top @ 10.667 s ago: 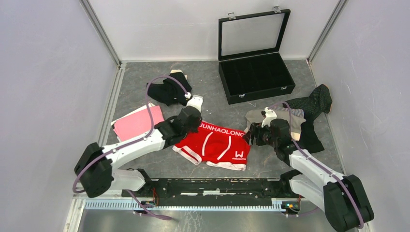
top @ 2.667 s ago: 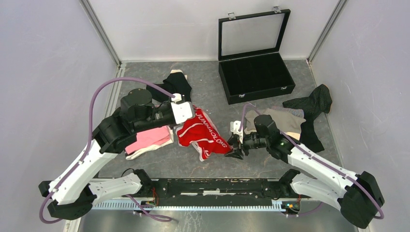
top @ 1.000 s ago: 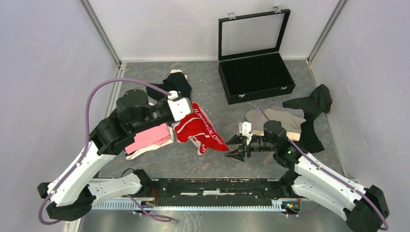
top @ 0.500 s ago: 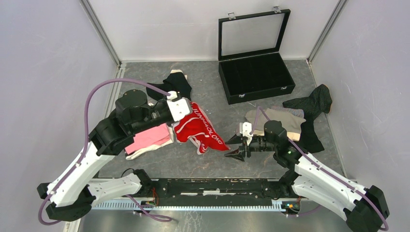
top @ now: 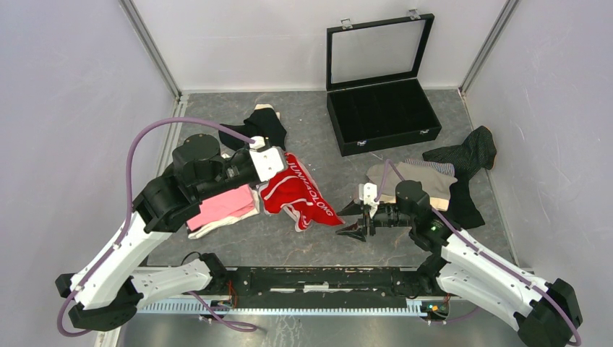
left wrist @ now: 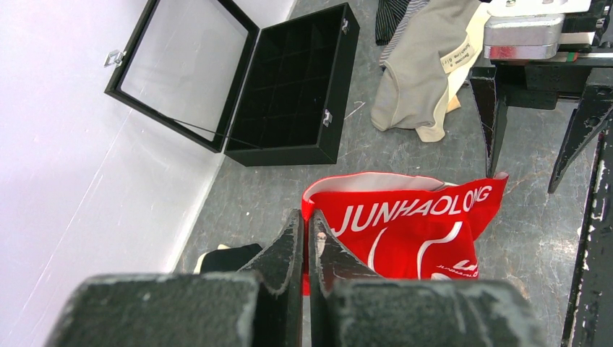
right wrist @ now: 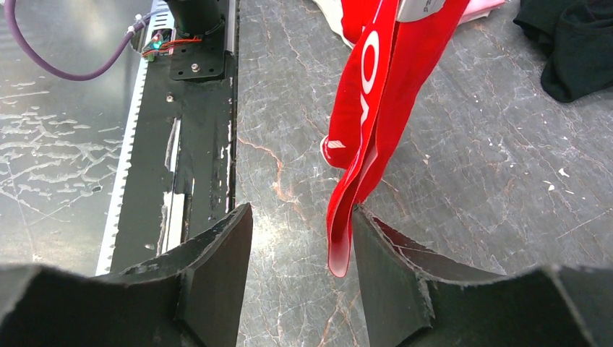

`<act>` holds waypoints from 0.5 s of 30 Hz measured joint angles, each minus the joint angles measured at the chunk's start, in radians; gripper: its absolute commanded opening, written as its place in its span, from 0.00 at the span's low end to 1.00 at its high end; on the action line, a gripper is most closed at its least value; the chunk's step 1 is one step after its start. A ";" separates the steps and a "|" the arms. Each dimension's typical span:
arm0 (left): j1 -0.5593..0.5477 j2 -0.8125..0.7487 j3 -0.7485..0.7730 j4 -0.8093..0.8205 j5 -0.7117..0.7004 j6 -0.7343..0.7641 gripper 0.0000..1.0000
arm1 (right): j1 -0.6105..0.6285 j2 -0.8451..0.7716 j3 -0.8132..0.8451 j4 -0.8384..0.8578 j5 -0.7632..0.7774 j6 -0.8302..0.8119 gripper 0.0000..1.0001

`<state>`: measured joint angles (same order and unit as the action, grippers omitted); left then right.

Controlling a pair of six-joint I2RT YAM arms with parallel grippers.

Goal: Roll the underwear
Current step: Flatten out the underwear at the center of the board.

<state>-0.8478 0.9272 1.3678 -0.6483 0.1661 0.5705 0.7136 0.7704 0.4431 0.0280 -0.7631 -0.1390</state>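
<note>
Left pincer (left wrist: 307, 217) clamped on edge of red underwear (left wrist: 412, 224), which hangs below it. Your right pincer (right wrist: 300, 217) stands apart; underwear's lower corner dangles between its jaws, ungripped.

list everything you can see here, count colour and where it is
red underwear: 1, red with white lettering, hanging from the left fingers, mid table
pink underwear: 1, pink, lying left of the red one
black underwear: 1, black, rear left
beige underwear: 1, beige, right of centre
pinstriped underwear: 1, dark, far right beside the beige one
case: 1, black, glass lid open, rear centre
table: 1, grey marbled
left fingers: 2, black, shut on the red underwear
right fingers: 2, black, open, the red underwear's hanging end between or just ahead of them
</note>
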 measured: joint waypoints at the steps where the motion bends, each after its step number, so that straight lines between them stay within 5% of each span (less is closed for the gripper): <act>1: 0.000 0.000 0.000 0.000 0.000 0.000 0.02 | 0.000 0.000 0.000 0.000 0.000 0.000 0.59; 15: 0.000 0.000 0.000 0.000 0.000 0.000 0.02 | 0.000 -0.008 0.019 -0.006 -0.011 0.001 0.59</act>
<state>-0.8478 0.9272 1.3678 -0.6479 0.1665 0.5705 0.7139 0.7628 0.4618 0.0219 -0.7746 -0.1379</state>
